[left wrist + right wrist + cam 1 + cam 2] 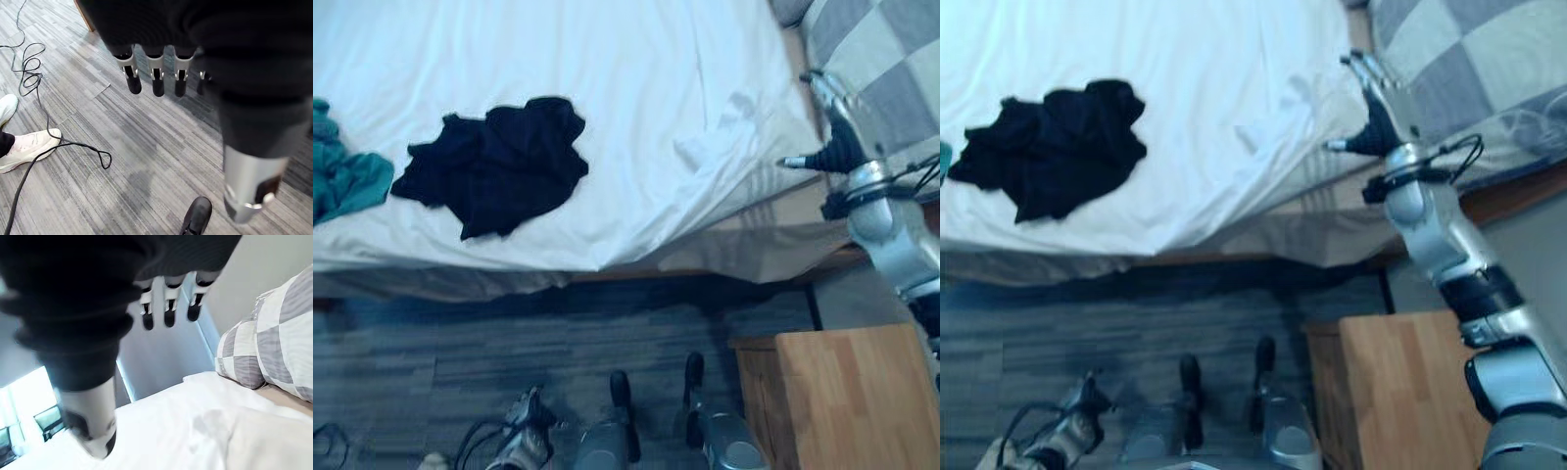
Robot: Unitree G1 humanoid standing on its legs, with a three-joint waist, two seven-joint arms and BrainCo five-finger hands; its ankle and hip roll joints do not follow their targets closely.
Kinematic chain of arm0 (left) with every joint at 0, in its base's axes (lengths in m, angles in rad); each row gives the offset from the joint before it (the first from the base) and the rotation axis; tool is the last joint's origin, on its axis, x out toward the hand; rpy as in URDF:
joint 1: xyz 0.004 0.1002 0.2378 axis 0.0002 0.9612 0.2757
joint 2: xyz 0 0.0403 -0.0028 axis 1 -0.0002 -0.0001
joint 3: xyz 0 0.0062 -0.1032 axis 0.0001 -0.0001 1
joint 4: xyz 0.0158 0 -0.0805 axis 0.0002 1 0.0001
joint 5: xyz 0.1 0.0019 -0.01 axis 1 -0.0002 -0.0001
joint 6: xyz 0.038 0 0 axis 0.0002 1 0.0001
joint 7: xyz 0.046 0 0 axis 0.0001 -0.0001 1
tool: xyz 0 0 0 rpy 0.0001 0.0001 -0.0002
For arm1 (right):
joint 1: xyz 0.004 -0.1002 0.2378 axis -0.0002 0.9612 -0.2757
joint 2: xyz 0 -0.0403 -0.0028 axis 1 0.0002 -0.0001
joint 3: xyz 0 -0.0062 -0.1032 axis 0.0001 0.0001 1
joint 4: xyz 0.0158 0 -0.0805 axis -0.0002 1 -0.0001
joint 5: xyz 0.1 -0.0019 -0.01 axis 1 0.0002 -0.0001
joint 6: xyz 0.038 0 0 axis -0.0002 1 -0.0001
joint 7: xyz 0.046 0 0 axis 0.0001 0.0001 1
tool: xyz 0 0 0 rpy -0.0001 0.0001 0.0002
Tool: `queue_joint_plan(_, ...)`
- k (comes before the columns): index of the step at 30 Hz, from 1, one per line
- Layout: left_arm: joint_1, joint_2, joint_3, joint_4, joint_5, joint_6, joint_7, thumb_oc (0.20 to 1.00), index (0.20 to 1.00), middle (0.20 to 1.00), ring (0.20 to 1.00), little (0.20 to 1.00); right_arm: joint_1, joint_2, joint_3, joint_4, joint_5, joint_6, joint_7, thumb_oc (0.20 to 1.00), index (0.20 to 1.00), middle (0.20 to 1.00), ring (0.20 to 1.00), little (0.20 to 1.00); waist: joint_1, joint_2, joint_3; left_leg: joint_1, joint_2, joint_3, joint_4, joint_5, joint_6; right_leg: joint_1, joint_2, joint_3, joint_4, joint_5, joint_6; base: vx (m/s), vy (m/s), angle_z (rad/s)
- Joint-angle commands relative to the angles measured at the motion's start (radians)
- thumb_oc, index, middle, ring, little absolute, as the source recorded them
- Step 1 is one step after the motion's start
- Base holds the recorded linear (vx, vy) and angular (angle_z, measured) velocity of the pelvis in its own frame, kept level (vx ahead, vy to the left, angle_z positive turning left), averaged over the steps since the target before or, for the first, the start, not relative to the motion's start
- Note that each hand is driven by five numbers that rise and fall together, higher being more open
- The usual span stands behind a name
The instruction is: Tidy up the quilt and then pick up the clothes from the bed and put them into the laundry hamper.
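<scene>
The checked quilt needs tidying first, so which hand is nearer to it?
Right. The right hand is raised at the bed's edge beside the checked quilt, fingers straight. The left hand hangs low over the floor, well away from it.

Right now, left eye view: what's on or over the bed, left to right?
Teal garment at the left edge → black garment on the white sheet → right hand, fingers straight, near the bed's corner → checked quilt.

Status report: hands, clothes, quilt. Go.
Right hand open, raised by checked quilt. Left hand open, low over floor. Black clothes and teal garment on bed, untouched.
</scene>
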Motion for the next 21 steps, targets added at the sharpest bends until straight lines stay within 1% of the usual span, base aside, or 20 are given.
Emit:
queue_joint_plan(1,-0.01,0.037,-0.04,0.009,-0.046,-0.011,0.04,1.0,1.0,1.0,1.0,1.0,-0.138,-0.036,0.024,0.074,0.022,-0.007,-0.044,1.0,1.0,1.0,1.0,1.0,0.05,0.008,0.056,-0.007,0.081,0.028,0.054,-0.063,-0.076,0.003,-0.052,0.019,0.11,-0.181,0.06,-0.02,-0.025,0.16)
queue_joint_plan(2,-0.012,0.04,-0.051,0.003,-0.051,-0.018,0.046,1.0,1.0,1.0,1.0,1.0,-0.214,-0.043,0.077,0.115,0.008,-0.001,-0.048,1.0,1.0,1.0,1.0,1.0,0.056,0.018,0.069,-0.021,0.079,0.026,0.042,-0.05,-0.079,-0.012,-0.053,0.016,0.106,-0.176,0.06,-0.06,-0.041,0.16)
queue_joint_plan(3,-0.02,0.043,-0.062,-0.003,-0.055,-0.023,0.055,1.0,1.0,1.0,1.0,1.0,-0.286,-0.04,0.138,0.167,-0.006,0.003,-0.048,1.0,1.0,1.0,1.0,1.0,0.061,0.035,0.089,-0.047,0.079,0.02,0.027,-0.031,-0.083,-0.036,-0.056,0.008,0.105,-0.17,0.06,-0.08,-0.039,0.13)
queue_joint_plan(5,-0.026,0.05,-0.075,-0.019,-0.072,-0.039,0.059,1.0,1.0,1.0,1.0,1.0,-0.367,-0.036,0.204,0.26,-0.002,0.004,-0.05,1.0,1.0,1.0,1.0,1.0,0.065,0.053,0.097,-0.077,0.077,0.016,-0.003,-0.005,-0.092,-0.066,-0.056,0.004,0.101,-0.162,0.062,-0.07,-0.036,0.23)
queue_joint_plan(7,-0.044,0.049,-0.092,-0.03,-0.086,-0.05,0.067,1.0,1.0,1.0,1.0,1.0,-0.44,-0.014,0.27,0.374,-0.005,0.01,-0.047,1.0,1.0,1.0,1.0,1.0,0.069,0.068,0.114,-0.122,0.08,0.013,-0.007,0.014,-0.103,-0.095,-0.058,-0.008,0.096,-0.153,0.064,-0.1,-0.077,0.27)
queue_joint_plan(8,-0.062,0.046,-0.104,-0.04,-0.104,-0.062,0.073,1.0,1.0,1.0,1.0,1.0,-0.515,0.006,0.345,0.52,-0.007,0.014,-0.041,0.871,0.871,0.871,0.871,0.871,0.071,0.088,0.132,-0.163,0.083,0.008,-0.007,0.024,-0.114,-0.126,-0.059,-0.022,0.099,-0.15,0.064,-0.1,-0.074,0.17)
queue_joint_plan(9,-0.062,0.044,-0.104,-0.04,-0.104,-0.062,0.074,1.0,1.0,1.0,1.0,1.0,-0.518,0.007,0.348,0.522,-0.006,0.013,-0.042,0.871,0.871,0.871,0.871,0.871,0.07,0.089,0.132,-0.164,0.083,0.007,-0.007,0.024,-0.114,-0.128,-0.059,-0.022,0.099,-0.151,0.064,-0.12,-0.067,0.24)
queue_joint_plan(10,-0.076,0.039,-0.112,-0.038,-0.115,-0.069,0.077,1.0,1.0,1.0,1.0,1.0,-0.556,0.035,0.388,0.679,-0.003,0.024,-0.036,0.2,0.2,0.2,0.2,0.2,0.074,0.099,0.147,-0.188,0.086,0.006,-0.007,0.036,-0.121,-0.152,-0.057,-0.027,0.108,-0.149,0.063,-0.05,-0.021,0.28)
queue_joint_plan(11,-0.076,0.038,-0.112,-0.038,-0.115,-0.069,0.077,1.0,1.0,1.0,1.0,1.0,-0.558,0.036,0.389,0.681,-0.002,0.023,-0.037,0.2,0.2,0.2,0.2,0.2,0.073,0.1,0.146,-0.189,0.086,0.006,-0.007,0.036,-0.121,-0.152,-0.057,-0.027,0.108,-0.149,0.063,-0.07,-0.023,0.27)
queue_joint_plan(13,-0.079,0.025,-0.12,-0.03,-0.122,-0.072,0.073,1.0,1.0,1.0,1.0,1.0,-0.561,0.055,0.407,0.797,-0.015,0.032,-0.018,0.2,0.2,0.2,0.2,0.2,0.075,0.105,0.156,-0.195,0.091,0.003,-0.007,0.046,-0.126,-0.16,-0.053,-0.031,0.116,-0.15,0.06,-0.04,-0.006,0.12)
queue_joint_plan(15,-0.081,0.005,-0.124,-0.02,-0.128,-0.066,0.077,1.0,1.0,1.0,1.0,1.0,-0.526,0.055,0.349,0.823,0.035,0.038,-0.029,0.2,0.2,0.2,0.2,0.2,0.071,0.1,0.159,-0.186,0.096,0.007,-0.007,0.051,-0.128,-0.15,-0.048,-0.032,0.118,-0.152,0.058,-0.03,-0.005,0.08)
queue_joint_plan(17,-0.075,-0.01,-0.121,-0.011,-0.126,-0.058,0.083,1.0,1.0,1.0,1.0,1.0,-0.46,0.041,0.284,0.755,0.074,0.037,-0.054,0.2,0.2,0.2,0.2,0.2,0.064,0.09,0.151,-0.169,0.097,0.008,-0.007,0.047,-0.127,-0.133,-0.045,-0.033,0.118,-0.156,0.057,-0.01,0.016,0.15)
queue_joint_plan(18,-0.06,-0.031,-0.095,-0.009,-0.117,-0.037,0.086,1.0,1.0,1.0,1.0,1.0,-0.27,0.005,0.151,0.549,0.114,0.036,-0.08,0.2,0.2,0.2,0.2,0.2,0.04,0.074,0.139,-0.137,0.101,0.01,-0.007,0.036,-0.123,-0.101,-0.044,-0.032,0.115,-0.161,0.058,0.01,0.026,0.08)
queue_joint_plan(19,-0.058,-0.028,-0.098,-0.009,-0.117,-0.036,0.086,1.0,1.0,1.0,1.0,1.0,-0.26,0.003,0.142,0.543,0.112,0.038,-0.08,0.2,0.2,0.2,0.2,0.2,0.043,0.072,0.138,-0.136,0.101,0.011,-0.007,0.036,-0.123,-0.099,-0.044,-0.031,0.114,-0.161,0.058,0.04,0.023,0.08)
queue_joint_plan(20,-0.052,-0.038,-0.083,-0.009,-0.107,-0.021,0.083,1.0,1.0,1.0,1.0,1.0,-0.128,-0.012,0.039,0.412,0.124,0.036,-0.091,1.0,1.0,1.0,1.0,1.0,0.029,0.059,0.125,-0.115,0.102,0.012,-0.007,0.027,-0.118,-0.078,-0.044,-0.03,0.109,-0.163,0.059,0.05,0.005,0.06)
queue_joint_plan(21,-0.047,-0.049,-0.068,-0.003,-0.099,-0.007,0.084,1.0,1.0,1.0,1.0,1.0,0.031,-0.006,-0.079,0.3,0.143,0.034,-0.101,1.0,1.0,1.0,1.0,1.0,0.014,0.047,0.116,-0.093,0.102,0.013,-0.007,0.015,-0.112,-0.057,-0.047,-0.032,0.108,-0.166,0.06,0.11,0.028,0.03)
